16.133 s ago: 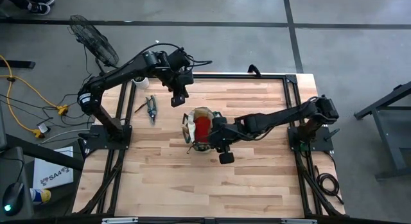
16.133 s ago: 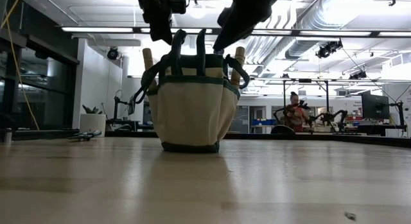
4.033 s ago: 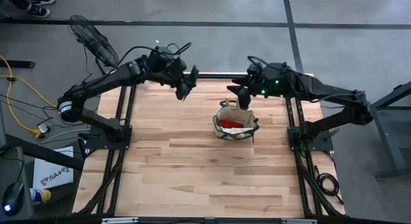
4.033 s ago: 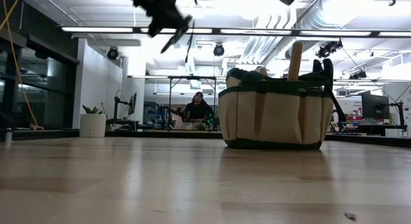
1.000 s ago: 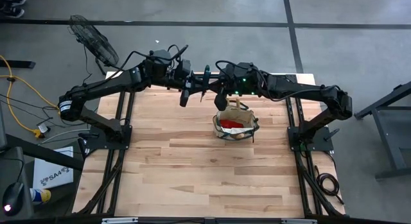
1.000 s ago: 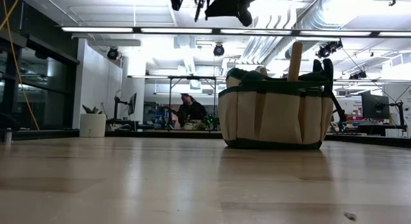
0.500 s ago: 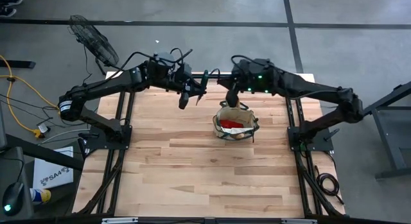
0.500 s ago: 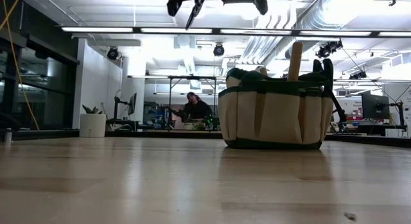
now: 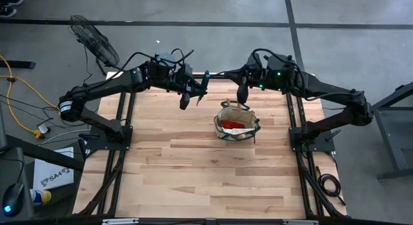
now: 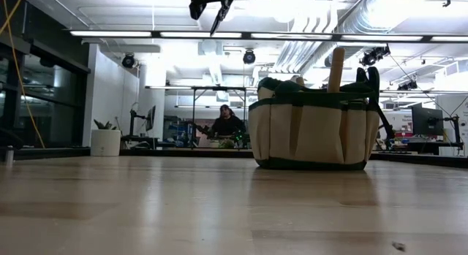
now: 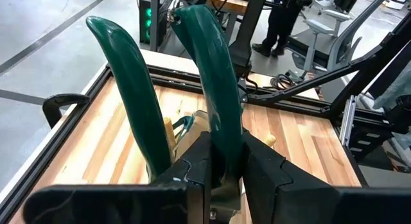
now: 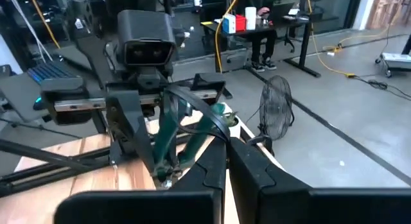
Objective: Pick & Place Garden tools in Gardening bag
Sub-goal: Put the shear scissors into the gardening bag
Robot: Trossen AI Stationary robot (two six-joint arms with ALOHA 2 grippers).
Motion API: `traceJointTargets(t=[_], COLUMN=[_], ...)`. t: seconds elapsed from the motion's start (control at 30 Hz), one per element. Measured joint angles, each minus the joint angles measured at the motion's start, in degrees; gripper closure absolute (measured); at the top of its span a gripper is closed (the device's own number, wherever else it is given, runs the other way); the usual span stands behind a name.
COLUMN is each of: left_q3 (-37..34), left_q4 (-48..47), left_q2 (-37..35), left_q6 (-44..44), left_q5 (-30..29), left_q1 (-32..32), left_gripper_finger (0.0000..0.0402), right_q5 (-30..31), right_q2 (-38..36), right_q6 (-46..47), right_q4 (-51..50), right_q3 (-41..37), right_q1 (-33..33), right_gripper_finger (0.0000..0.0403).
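Observation:
The tan gardening bag [image 9: 236,123] with green trim stands on its base on the table's right half; it also shows in the low view [image 10: 311,127]. A red glove [image 9: 232,125] and a wood tool handle [image 10: 336,68] show in it. My left gripper [image 9: 187,91] is high above the table's far side, left of the bag, shut on green-handled pruning shears [image 11: 205,76]. My right gripper [image 9: 243,93] is shut on the shears' black strap, high over the bag's far edge. My left gripper pinches the shears between its two fingers near the place where the two green handles meet [image 11: 221,163]. The handles [image 9: 205,78] stick out past the fingers and spread apart. The shears are lifted clear of the table, and the blades [image 10: 218,20] point down.
A small white pot [image 10: 106,142] stands at the table's far left. A black frame rail [image 9: 213,75] runs along the far edge. A fan [image 9: 93,38] stands off the table. A person [image 10: 225,122] sits in the room behind. Bare wood lies toward the near edge.
My right gripper has drawn away from my left gripper toward the table's right edge and now hangs over the bag's far edge. My left gripper has stayed at about the same place, and the shears' blades have tipped a little.

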Motion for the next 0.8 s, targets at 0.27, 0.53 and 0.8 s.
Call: traceJointTargets(t=[0.27, 0.53, 0.8], left_q3=[0.0, 0.0, 0.0], left_q4=[0.2, 1.0, 3.1], left_q2=[0.0, 0.0, 0.0], left_q6=[0.0, 0.0, 0.0], left_q5=[1.2, 1.8, 3.4], left_q1=[-0.1, -0.5, -0.5], left_gripper_finger=[0.0349, 0.0349, 0.0349], right_q5=[-1.5, -4.5, -7.9], right_q2=[0.0, 0.3, 0.8], right_q6=[-0.7, -3.2, -3.2], right_q4=[7.0, 14.0, 18.1], right_q3=[0.0, 0.0, 0.0], right_q1=[0.0, 0.0, 0.0], right_gripper_finger=[0.0399, 0.0399, 0.0399])
